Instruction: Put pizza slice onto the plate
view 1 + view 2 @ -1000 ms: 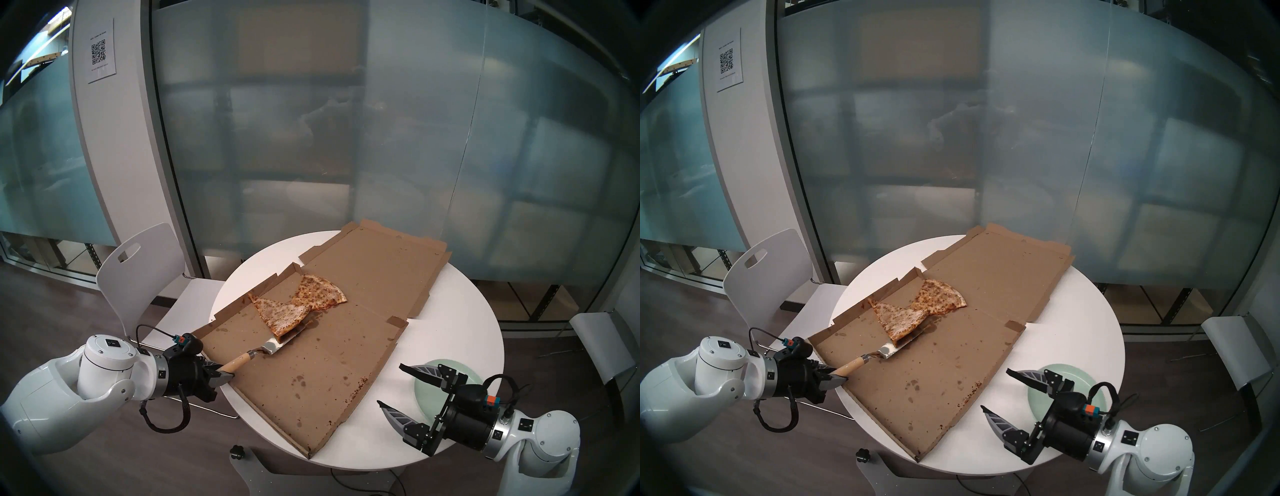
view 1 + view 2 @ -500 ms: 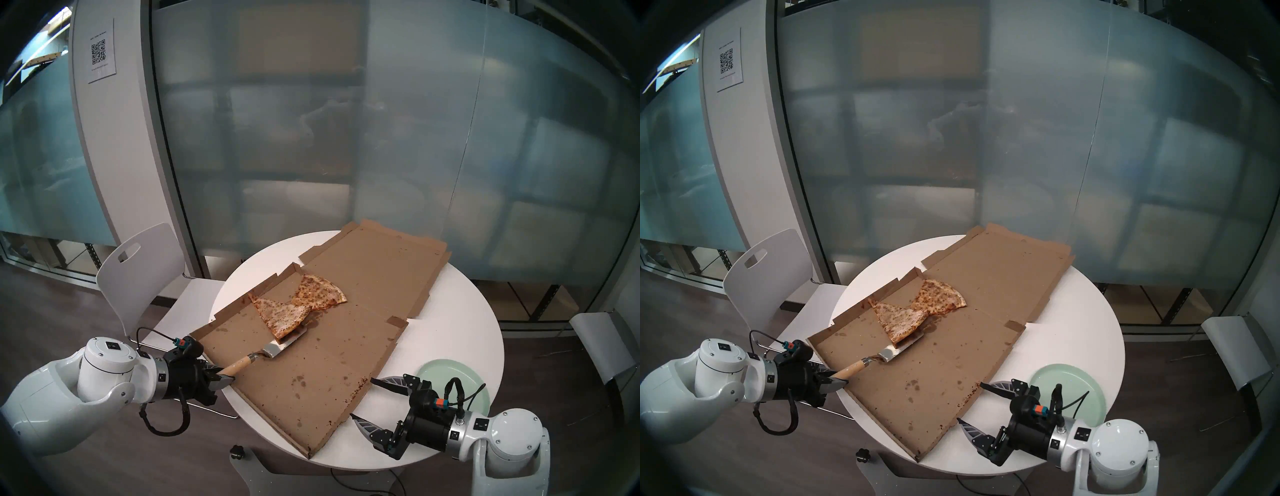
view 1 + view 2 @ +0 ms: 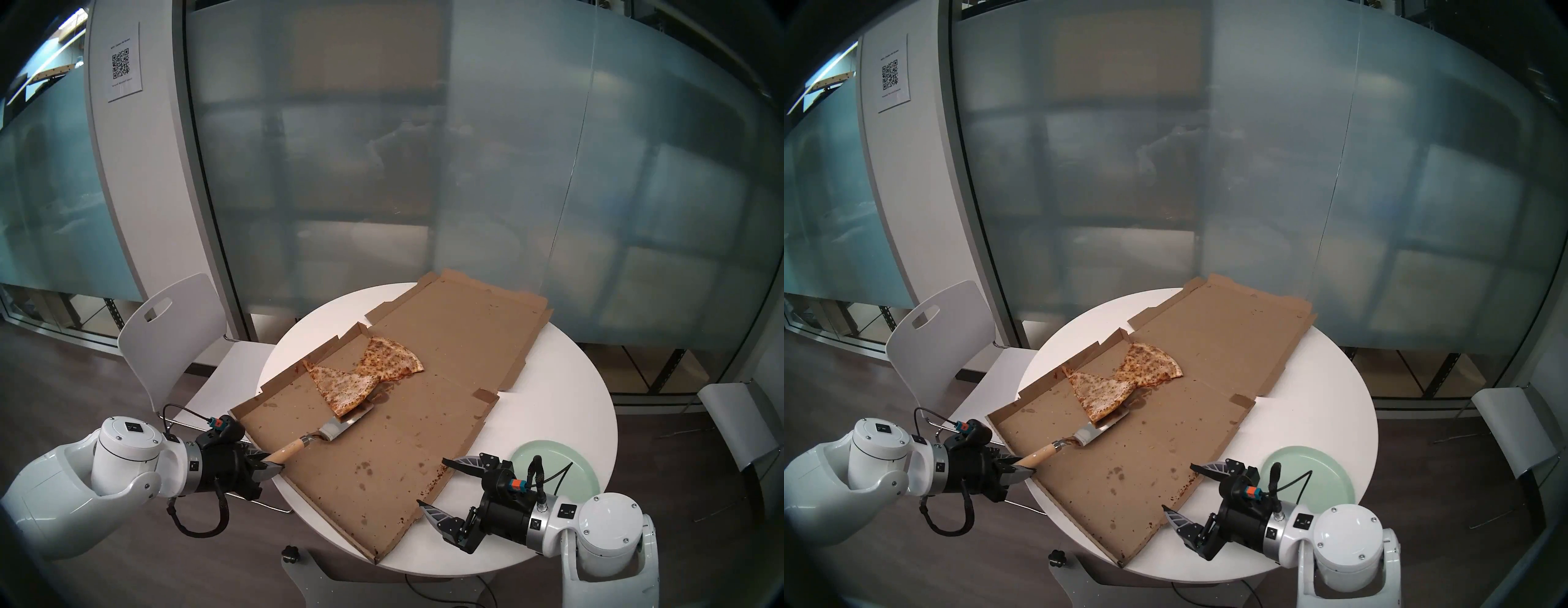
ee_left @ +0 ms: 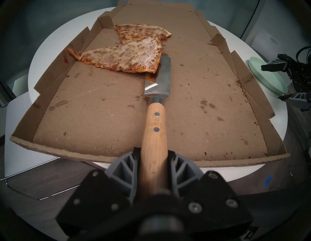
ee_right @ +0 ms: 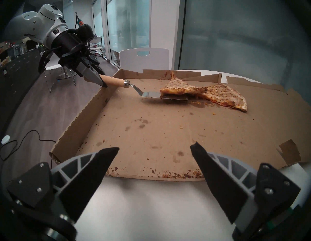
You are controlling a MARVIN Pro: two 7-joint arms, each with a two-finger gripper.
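Presently, listed near to far in the head view.

Right gripper [image 3: 437,482]: at 5 o'clock of the table [image 3: 564,382], jaws spread wide and empty. It has slid leftward off the plate to the near right edge of the pizza box [image 3: 382,446], both fingertips side by side along that edge, just over it.

Plate [image 3: 564,463]: mint green, at 4 o'clock on the table, now mostly uncovered, nothing on it.

Left gripper [image 3: 271,465]: at 8 o'clock, unmoved, clamped on the wooden handle of the spatula [image 3: 335,429].

Pizza slice [image 3: 339,386]: in the box, wide end on the spatula blade, tip against the box wall at 10 o'clock, one corner overlapping the second slice [image 3: 392,361].

Judgement: the right gripper looks set to steady the box; lifting and carrying to the plate remain.
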